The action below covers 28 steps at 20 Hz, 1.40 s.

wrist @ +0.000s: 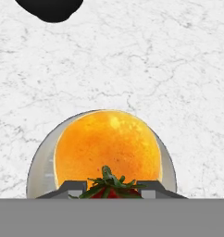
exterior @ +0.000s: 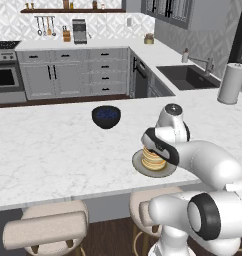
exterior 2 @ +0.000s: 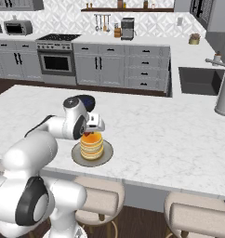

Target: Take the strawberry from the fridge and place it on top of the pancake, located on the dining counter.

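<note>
Strawberry [wrist: 110, 185] sits clamped between your gripper's [wrist: 111, 190] jaws, green top poking up, right over the near edge of the pancake [wrist: 108, 147]. Pancake stack rests on its grey plate [exterior 2: 77, 157] on the dining counter [exterior: 43, 150]; dark bowl [exterior: 106, 116] stands well apart.

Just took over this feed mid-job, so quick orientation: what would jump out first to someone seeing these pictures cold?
First, the pincer shut on a strawberry, poised right above the golden pancake stack on its grey plate near the front edge of the marble counter. Next, the dark bowl of blueberries, standing farther back on that counter.
</note>
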### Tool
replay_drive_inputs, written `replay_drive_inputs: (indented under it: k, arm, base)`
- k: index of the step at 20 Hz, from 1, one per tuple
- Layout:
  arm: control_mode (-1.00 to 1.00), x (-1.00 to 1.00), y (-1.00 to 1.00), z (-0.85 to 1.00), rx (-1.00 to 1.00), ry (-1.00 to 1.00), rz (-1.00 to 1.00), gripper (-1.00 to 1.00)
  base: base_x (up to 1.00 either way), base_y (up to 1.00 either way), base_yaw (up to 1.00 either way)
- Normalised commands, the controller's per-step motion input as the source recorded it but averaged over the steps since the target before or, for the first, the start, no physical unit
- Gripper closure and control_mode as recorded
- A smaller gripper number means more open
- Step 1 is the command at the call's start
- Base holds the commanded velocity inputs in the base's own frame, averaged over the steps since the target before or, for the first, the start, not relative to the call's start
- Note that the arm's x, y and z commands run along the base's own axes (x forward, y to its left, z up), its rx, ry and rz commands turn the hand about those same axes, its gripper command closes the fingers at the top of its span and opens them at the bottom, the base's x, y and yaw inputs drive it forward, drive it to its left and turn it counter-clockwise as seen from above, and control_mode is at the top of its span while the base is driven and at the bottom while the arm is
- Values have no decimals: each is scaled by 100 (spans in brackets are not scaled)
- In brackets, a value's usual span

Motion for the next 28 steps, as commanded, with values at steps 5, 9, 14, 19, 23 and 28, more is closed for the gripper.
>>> replay_drive_inputs:
  k: [5,9,14,19,23,28]
  arm:
    - [-100,3,0,-18,0,0,3,100]
    - [-100,0,-1,-24,1,2,1,100]
    - [-100,0,0,-17,0,4,0,100]
    - [-100,0,0,-12,0,4,0,100]
    - [-100,0,0,2,0,0,0,100]
    - [-100,8,0,13,0,0,1,100]
  base:
    - [0,0,0]
    - [0,0,0]
    - [0,0,0]
    - [0,0,0]
    - [0,0,0]
    - [0,0,0]
